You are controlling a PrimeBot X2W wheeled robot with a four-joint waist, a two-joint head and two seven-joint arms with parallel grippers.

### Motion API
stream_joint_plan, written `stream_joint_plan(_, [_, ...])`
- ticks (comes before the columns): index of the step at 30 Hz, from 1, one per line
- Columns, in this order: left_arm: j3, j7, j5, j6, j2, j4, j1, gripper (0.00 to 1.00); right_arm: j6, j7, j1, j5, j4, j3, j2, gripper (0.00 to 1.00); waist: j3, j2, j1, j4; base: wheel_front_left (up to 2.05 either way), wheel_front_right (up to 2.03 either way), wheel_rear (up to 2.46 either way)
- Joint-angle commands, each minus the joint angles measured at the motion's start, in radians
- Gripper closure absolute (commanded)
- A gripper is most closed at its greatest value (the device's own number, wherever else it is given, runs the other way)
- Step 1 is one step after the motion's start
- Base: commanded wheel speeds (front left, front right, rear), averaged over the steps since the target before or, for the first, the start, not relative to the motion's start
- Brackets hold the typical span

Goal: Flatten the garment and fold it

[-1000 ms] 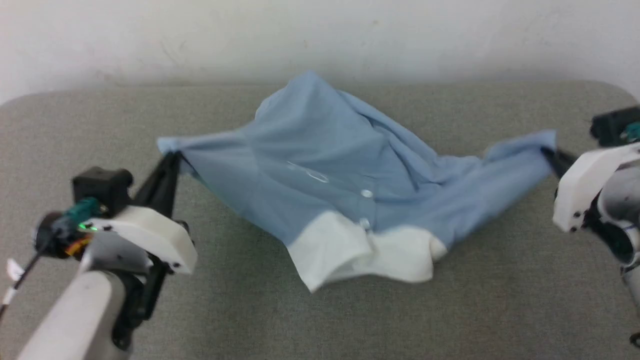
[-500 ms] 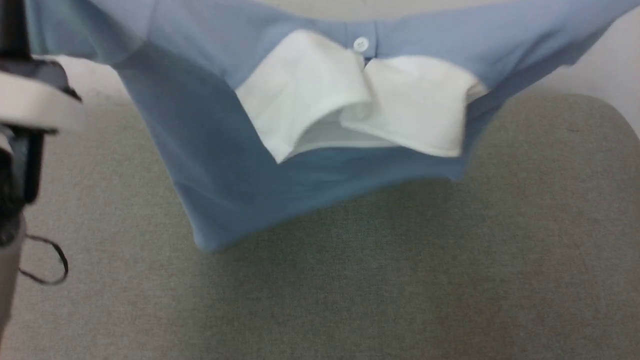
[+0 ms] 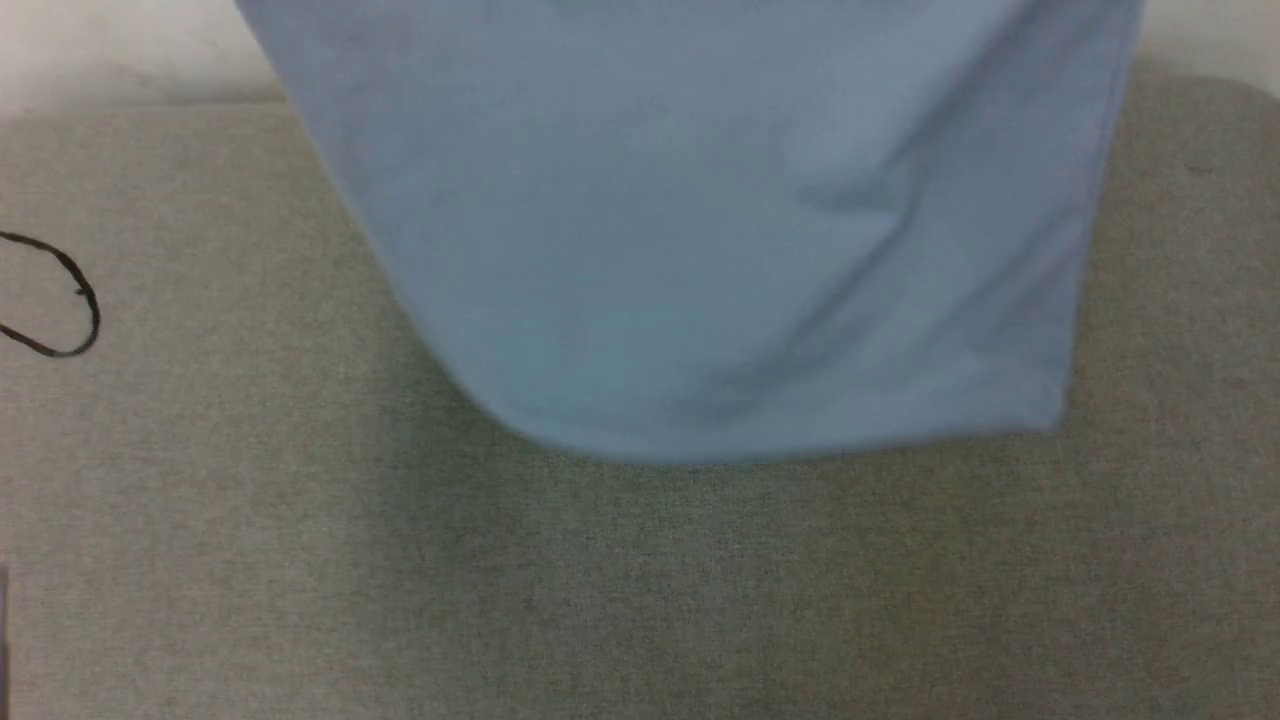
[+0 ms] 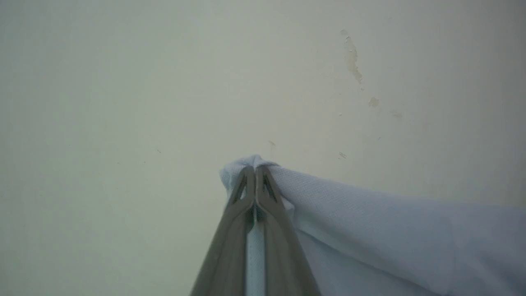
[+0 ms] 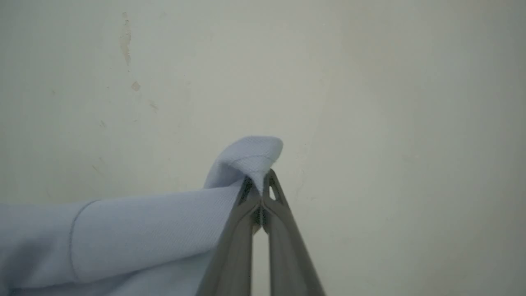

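The garment [image 3: 720, 220], a light blue shirt, hangs in the air above the grey surface [image 3: 640, 600] in the head view, its bottom edge free and its collar out of sight. In the left wrist view my left gripper [image 4: 257, 170] is shut on a bunched tip of the garment [image 4: 390, 234], which stretches away to the right. In the right wrist view my right gripper [image 5: 259, 179] is shut on another tip of the garment [image 5: 135, 230], which stretches off to the left. Both grippers point at the pale wall.
A grey fabric-covered surface with rounded far corners lies below the hanging cloth. A pale wall [image 3: 120, 40] with small marks stands behind it. A thin black cable loop [image 3: 60, 300] hangs at the left edge of the head view.
Both grippers have lifted the garment off the surface, up and out of the head view. The collar and buttons have gone from sight; a plain blue panel now hangs there.
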Motion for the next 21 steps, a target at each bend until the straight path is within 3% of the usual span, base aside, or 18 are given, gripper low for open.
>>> stream_joint_plan(1, [-0.003, -0.028, 0.010, -0.011, -0.012, 0.049, -0.040, 1.00, -0.001, -0.043, -0.042, -0.009, 0.044, 0.007, 0.011, 1.00, 0.074, -0.0001, -0.0003, -0.022, 0.00, 0.00, 0.00])
stream_joint_plan(10, [-0.022, -0.184, 0.027, -0.069, -0.060, 0.356, -0.213, 1.00, -0.001, -0.270, -0.221, -0.031, 0.345, 0.092, 0.090, 1.00, 0.135, -0.0001, -0.0003, -0.049, 0.00, 0.00, 0.00])
stream_joint_plan(21, [-0.033, -0.257, -0.031, -0.146, -0.140, 0.653, -0.117, 1.00, -0.001, -0.356, -0.128, 0.043, 0.641, 0.246, 0.186, 1.00, 0.160, -0.0001, -0.0003, -0.047, 0.00, 0.00, 0.00])
